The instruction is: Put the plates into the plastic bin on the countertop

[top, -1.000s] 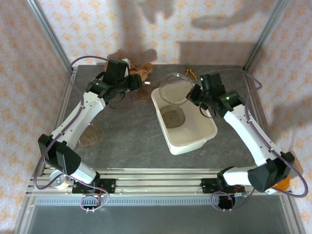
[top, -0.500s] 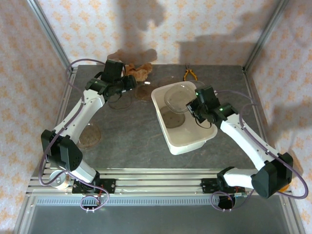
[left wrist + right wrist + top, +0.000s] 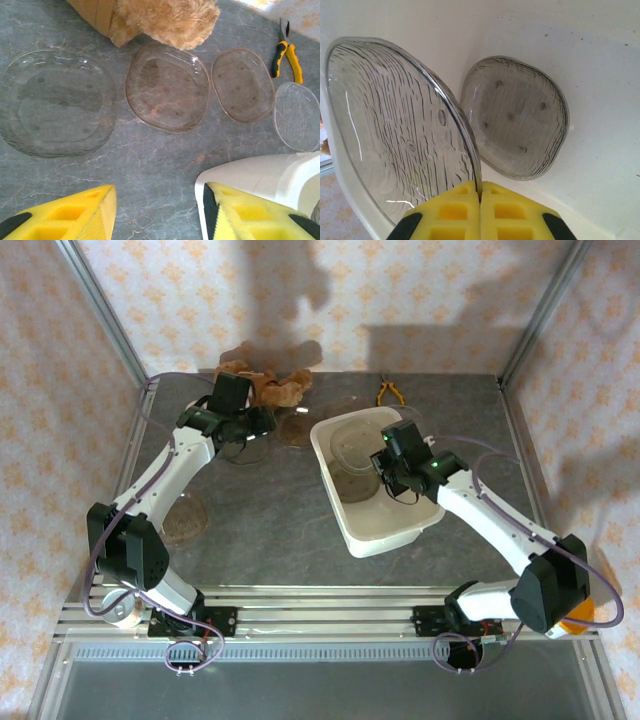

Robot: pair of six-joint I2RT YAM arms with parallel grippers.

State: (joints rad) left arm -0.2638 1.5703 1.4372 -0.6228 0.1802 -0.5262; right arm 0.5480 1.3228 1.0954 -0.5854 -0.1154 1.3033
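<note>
inside the plastic bin (image 3: pixel 400 522), right gripper (image 3: pixel 480 189) has lowered its clamped plate (image 3: pixel 405 135); left gripper (image 3: pixel 157 194) gapes.

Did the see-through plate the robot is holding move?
Yes. The plate, pinched in the right gripper, went from above the plastic bin's far rim down inside it.

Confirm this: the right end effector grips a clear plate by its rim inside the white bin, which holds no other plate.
Wrong on one point. The right end effector grips a clear plate by its rim inside the white bin, but a second plate lies in the bin, as the right wrist view shows.
</note>
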